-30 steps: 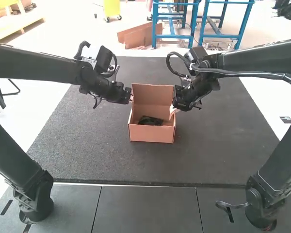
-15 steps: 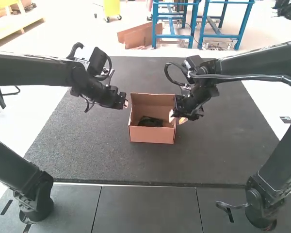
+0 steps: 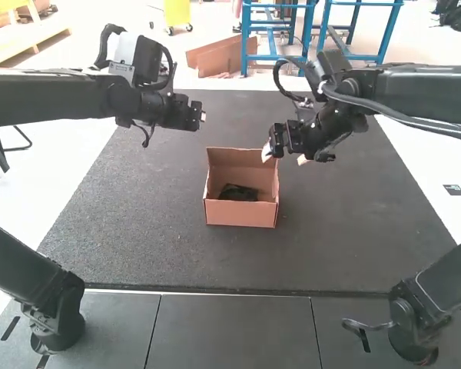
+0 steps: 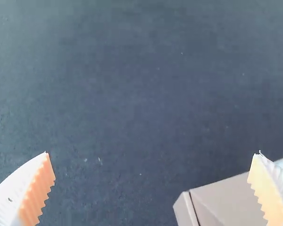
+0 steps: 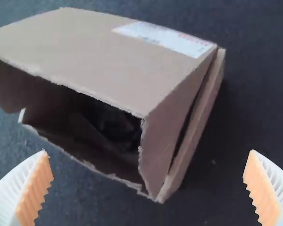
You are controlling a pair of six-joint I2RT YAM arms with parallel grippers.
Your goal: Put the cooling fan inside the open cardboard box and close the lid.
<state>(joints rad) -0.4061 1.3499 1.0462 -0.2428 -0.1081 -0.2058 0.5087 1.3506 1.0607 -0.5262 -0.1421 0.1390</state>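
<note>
Open cardboard box [image 3: 240, 209] on the dark mat [image 3: 123, 223] that covers the counter [image 3: 230, 330], with one gripper off each rear side.
The left gripper [image 3: 198, 117] hangs above the mat behind and to the left of the box, apart from it, its ribbed white fingers with orange pads spread wide on nothing; a corner of the box shows just beside one fingertip in its wrist view. The box sits mid-mat with its top open and its rear flap [image 3: 242, 160] upright. The cooling fan [image 3: 237, 191] lies inside on the bottom, a dark shape, probably with its cable. The right gripper [image 3: 284, 157] sits by the box's rear right corner, its fingers wide apart and gripping nothing.
</note>
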